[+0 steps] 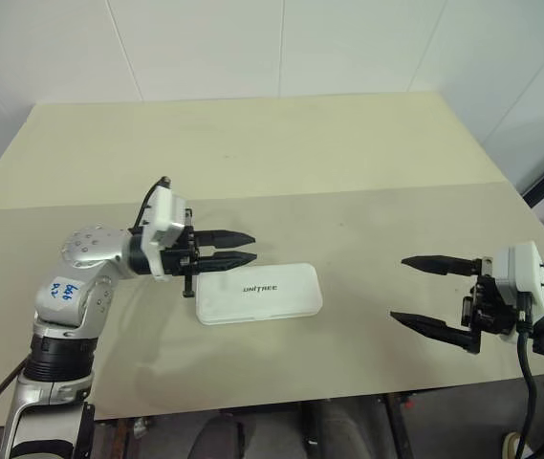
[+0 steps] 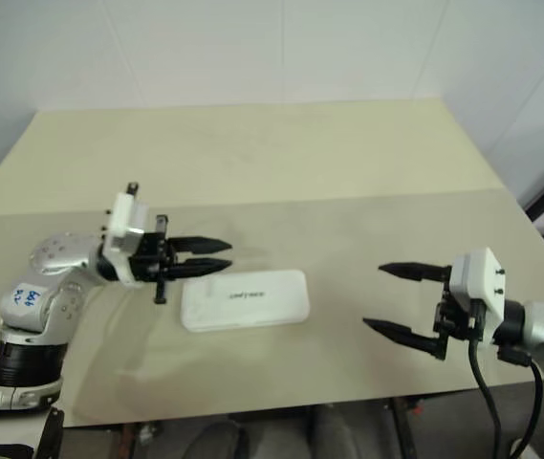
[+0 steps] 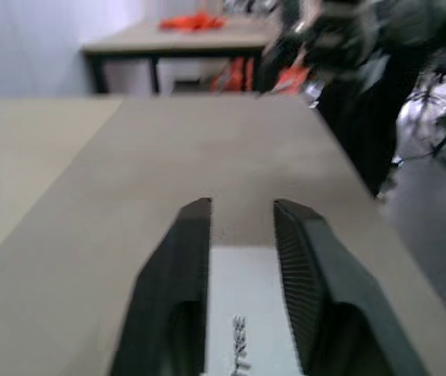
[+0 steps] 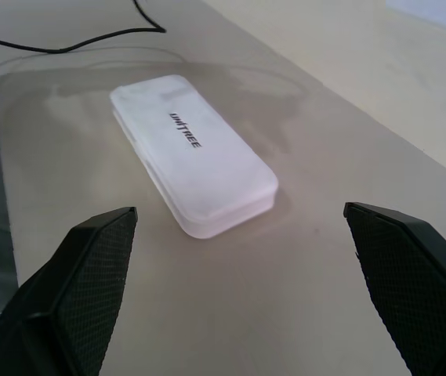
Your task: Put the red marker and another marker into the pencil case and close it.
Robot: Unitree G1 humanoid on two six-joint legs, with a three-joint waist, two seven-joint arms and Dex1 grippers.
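Lying shut under left claw (image 1: 245, 247): pencil case (image 1: 262, 292)

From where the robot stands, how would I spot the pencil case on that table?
Look at the beige table and find its near half, between the two arms. The pencil case lies flat there, shut, just beside the left end effector. It is a white rounded rectangle with small dark lettering on its lid.

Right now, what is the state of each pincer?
Left pincer: partly open, holding nothing, above the closed pencil case.
Right pincer: wide open, empty.
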